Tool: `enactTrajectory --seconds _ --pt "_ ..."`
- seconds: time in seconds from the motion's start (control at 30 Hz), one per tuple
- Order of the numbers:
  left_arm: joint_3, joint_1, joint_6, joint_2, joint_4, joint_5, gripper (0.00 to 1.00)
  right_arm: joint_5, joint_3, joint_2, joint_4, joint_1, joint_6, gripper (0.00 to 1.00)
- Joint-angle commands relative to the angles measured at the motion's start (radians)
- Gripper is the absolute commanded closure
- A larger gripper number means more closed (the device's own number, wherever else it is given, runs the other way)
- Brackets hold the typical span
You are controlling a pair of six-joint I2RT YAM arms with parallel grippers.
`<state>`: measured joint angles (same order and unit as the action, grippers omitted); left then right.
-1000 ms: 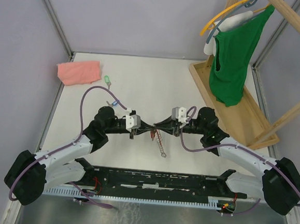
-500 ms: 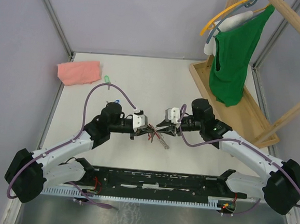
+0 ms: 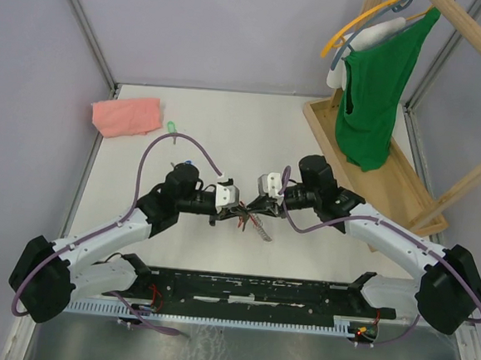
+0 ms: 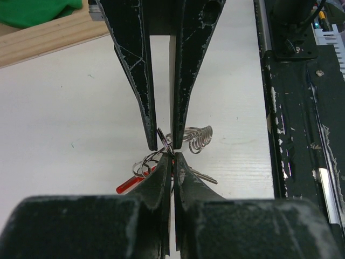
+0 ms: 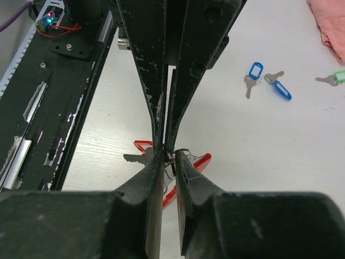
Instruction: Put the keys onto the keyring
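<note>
Overhead view: my left gripper [image 3: 239,212] and right gripper [image 3: 257,206] meet tip to tip at the centre of the white table [image 3: 228,121]. The keyring [image 3: 261,227] is held up between them, its grey strip trailing toward the lower right. At the right edge, a wooden tray [image 3: 394,192] has a rack's posts rising from it and a green garment [image 3: 372,90] hanging above. A pink cloth [image 3: 126,115] lies upper left, with a green-tagged key [image 3: 171,128] just beside it.

Left wrist view: my left fingers, at the bottom of the frame, are pressed to a slit, pinching a wire loop of the keyring. The coil of loops sits just right of the tips, and a red tag [image 4: 132,185] lies lower left.

Right wrist view: my right fingers are likewise nearly closed on a wire loop; I cannot tell which one. Only this view shows two blue-tagged keys [image 5: 267,81], upper right, well apart from both grippers.
</note>
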<state>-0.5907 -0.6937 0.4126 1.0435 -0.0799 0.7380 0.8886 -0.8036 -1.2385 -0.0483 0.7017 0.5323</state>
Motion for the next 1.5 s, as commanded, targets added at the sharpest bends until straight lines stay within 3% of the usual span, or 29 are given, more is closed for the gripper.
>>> enactTrajectory --seconds 0.0,0.13,0.3,0.53,0.8,1.07,1.47 --pt "-0.065 -0.005 0.041 0.019 0.001 0.027 0.97 0.045 -0.052 -0.011 0.008 0.013 0.014 0.83" --pt "-0.071 -0.006 0.037 0.024 0.009 0.018 0.97 0.036 -0.054 -0.012 -0.009 0.013 0.022 0.99" --pt "-0.033 -0.006 0.017 -0.002 -0.039 -0.016 0.91 0.030 -0.037 0.013 -0.015 0.014 0.024 0.99" --pt "0.030 0.006 -0.022 0.007 -0.126 -0.038 0.80 0.023 0.065 0.064 0.300 0.010 -0.143 0.99" --pt "0.063 0.054 -0.062 0.023 -0.200 0.027 0.81 0.019 0.140 0.092 0.537 0.005 -0.271 0.99" --pt "0.091 0.091 -0.116 0.043 -0.281 0.085 0.82 -0.052 0.239 0.103 0.891 -0.002 -0.427 0.99" --pt "0.138 0.114 -0.265 0.081 -0.483 0.168 0.78 -0.119 0.312 -0.001 1.365 -0.002 -0.648 0.99"
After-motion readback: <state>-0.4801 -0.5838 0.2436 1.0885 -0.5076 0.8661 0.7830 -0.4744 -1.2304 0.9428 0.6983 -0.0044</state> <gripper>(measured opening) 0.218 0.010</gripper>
